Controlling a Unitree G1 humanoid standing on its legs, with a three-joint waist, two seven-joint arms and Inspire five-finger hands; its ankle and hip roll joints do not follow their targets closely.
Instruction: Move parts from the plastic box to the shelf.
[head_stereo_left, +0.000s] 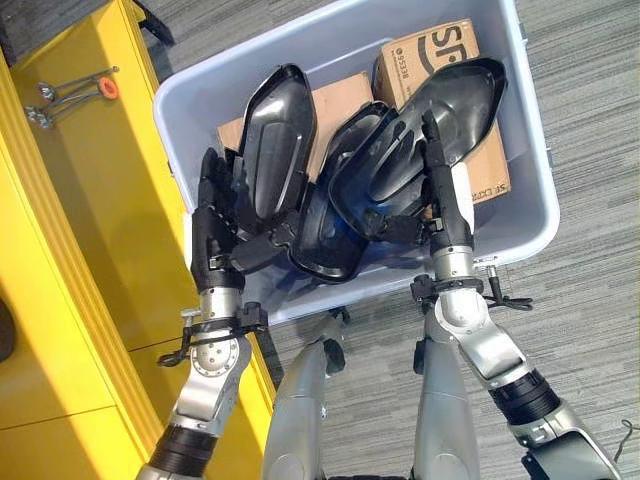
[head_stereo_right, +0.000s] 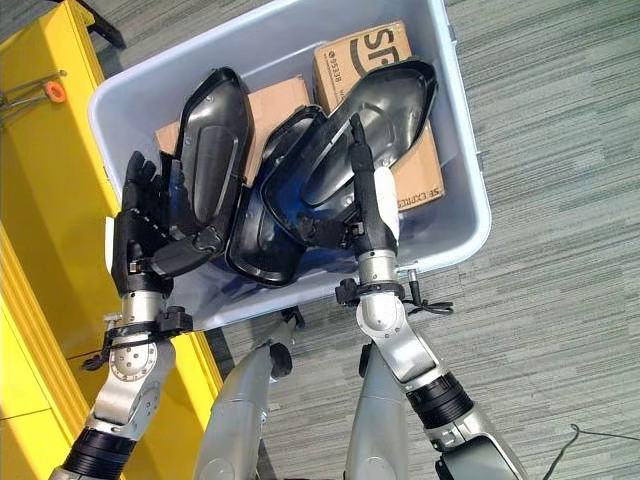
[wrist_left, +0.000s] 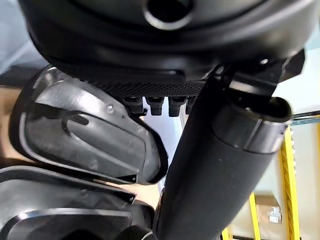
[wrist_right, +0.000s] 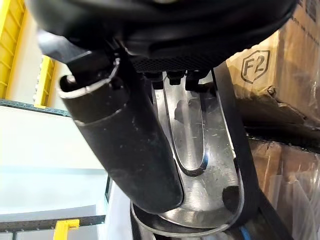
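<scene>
Black parts (head_stereo_left: 330, 190) sit stacked in plastic box (head_stereo_left: 200, 110). Left hand (head_stereo_left: 215, 225) and right hand (head_stereo_left: 445, 190) rest straight-fingered, apart, against shells. Risk: glossy nested shells slip or drag neighbours when lifted.

A grey carpeted floor (head_stereo_left: 590, 150) with a fine striped weave carries a pale grey-blue plastic box (head_stereo_left: 530, 215), which sits directly on it. Just beside the box, on the robot's left, stands a yellow shelf (head_stereo_left: 100, 210) whose flat surface runs alongside the box's wall. On that yellow surface, towards its far end, lie a few metal spanners (head_stereo_left: 65, 95), one of them with an orange ring at its end. Inside the box, glossy black moulded parts (head_stereo_left: 275, 140) rest on top of brown cardboard cartons (head_stereo_left: 425, 50).
</scene>
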